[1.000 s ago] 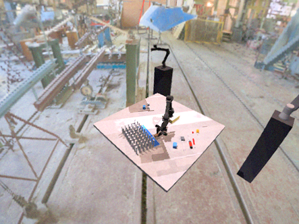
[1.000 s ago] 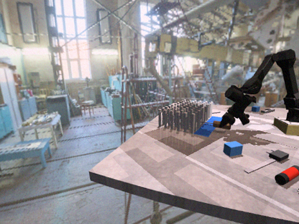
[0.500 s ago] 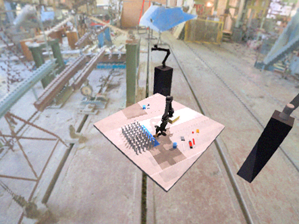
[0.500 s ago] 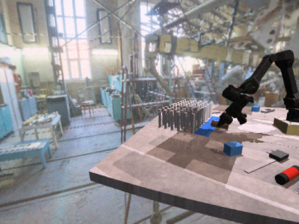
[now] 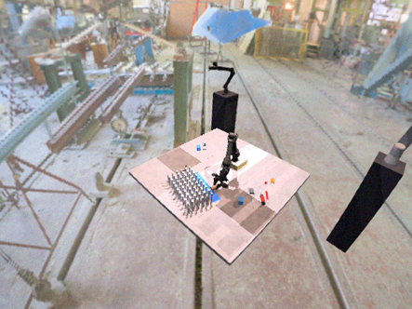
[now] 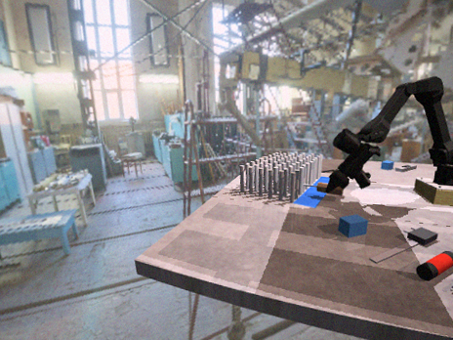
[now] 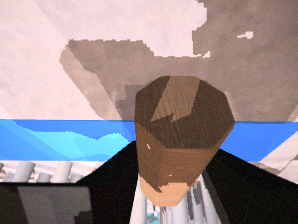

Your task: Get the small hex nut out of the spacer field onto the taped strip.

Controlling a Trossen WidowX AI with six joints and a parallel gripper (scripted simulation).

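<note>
An old workshop hall behind, and the gripper is clamped on a wooden handle! The spacers stand just ahead, beyond the fingertips; the hex nut (tiny thing) I can't make out.

Grey metal spacers upright beside blue strip; faceted wooden handle clamped.

Strip before spacers; block apart, on table.

Standing spacers crowd together, leaving only narrow gaps between.
</note>
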